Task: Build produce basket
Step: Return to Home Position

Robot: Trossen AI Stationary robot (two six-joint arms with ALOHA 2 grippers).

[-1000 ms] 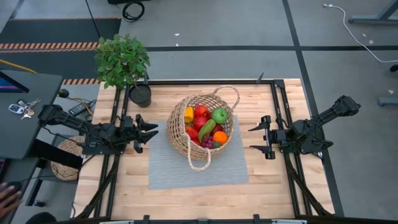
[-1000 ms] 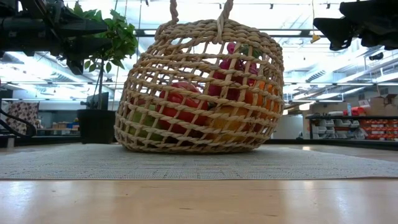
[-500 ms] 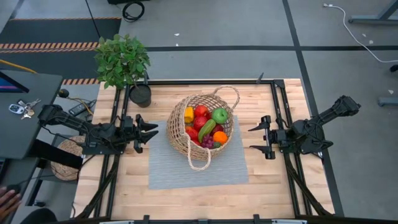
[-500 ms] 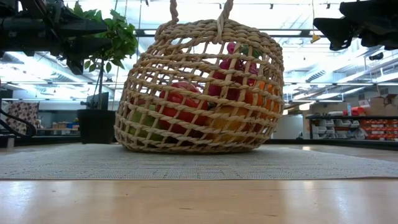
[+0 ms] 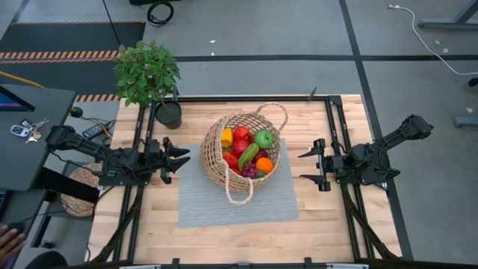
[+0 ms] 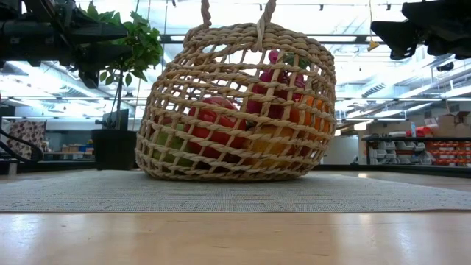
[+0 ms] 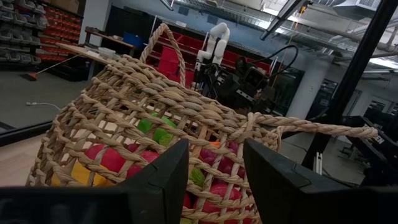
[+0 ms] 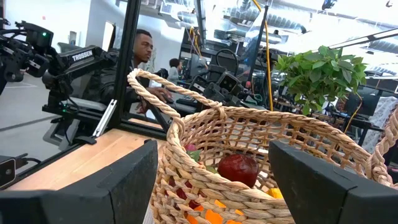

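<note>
Basket (image 5: 212, 157) upright, mouth up; cucumber (image 5: 249, 155) lies diagonal (among produce (image 5: 240, 135)).

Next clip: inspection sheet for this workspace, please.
Surface: wooden table, grey mat in the middle.
Job's things: basket on the mat, produce inside it.
Clutter: potted plant at a table corner on the left arm's side.
End effectors: left end effector and right end effector open, either side of the basket, holding nothing.
Cables: black cable coiled on the floor.
Surroundings: person past the table's left side; keys on a dark desk.
</note>
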